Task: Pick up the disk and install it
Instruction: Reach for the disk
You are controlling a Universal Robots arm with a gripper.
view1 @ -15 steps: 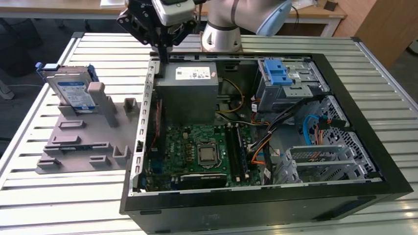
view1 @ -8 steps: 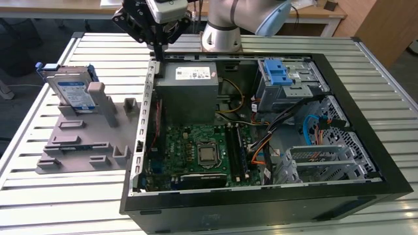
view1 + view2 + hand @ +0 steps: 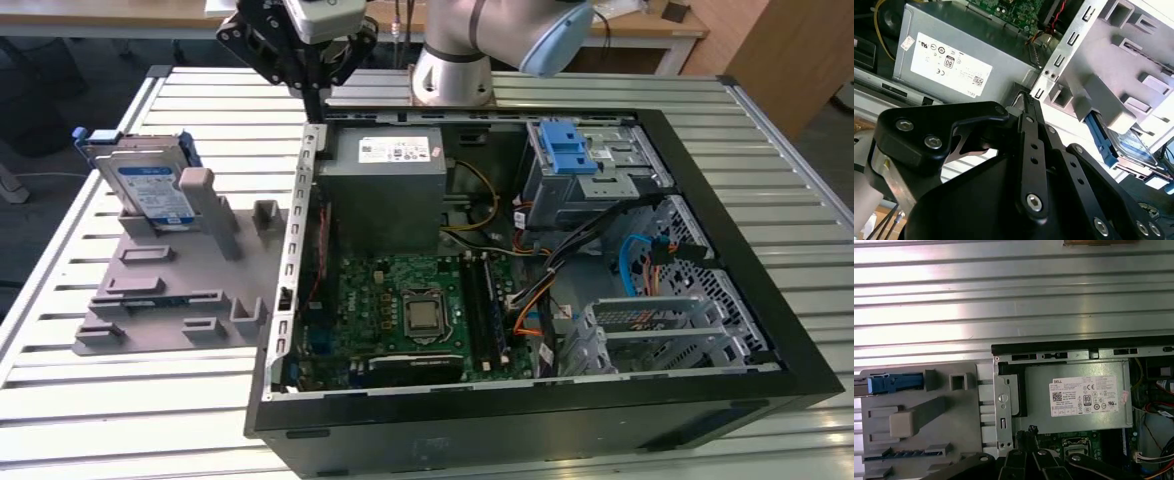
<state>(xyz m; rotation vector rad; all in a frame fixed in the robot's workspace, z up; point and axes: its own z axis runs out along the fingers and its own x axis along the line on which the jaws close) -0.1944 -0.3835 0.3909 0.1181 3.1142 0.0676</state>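
Silver disk (image 3: 144,185) with blue side rails, standing on edge in a grey holder (image 3: 160,295) on the slatted counter (image 3: 80,400). It is outside the open case (image 3: 534,410), near the case wall on the exterior view's left.

Pincer (image 3: 314,117): fingers together, clamped on nothing. It hangs above the rear corner of the case, over the wall nearest the holder and just beside the power supply (image 3: 387,180). It is well apart from the disk.

Second wrist view: the pincer (image 3: 1026,98) tip points at the case wall next to the power supply (image 3: 949,60). The disk (image 3: 1136,147) sits outside the case, seated in the holder (image 3: 1124,65).

First wrist view: the pincer (image 3: 1031,430) is over the case corner by the power supply (image 3: 1081,397). The disk (image 3: 889,385) appears edge-on at the end of the holder (image 3: 914,425) farthest from the case.

Drive cage (image 3: 587,165) with blue latch: inside the case at the front, on the side away from the holder. The disk is not in it.

Stage, as judged: no part of the task is done. The disk is ungrasped and not yet lifted, so both pick-up and installation remain.
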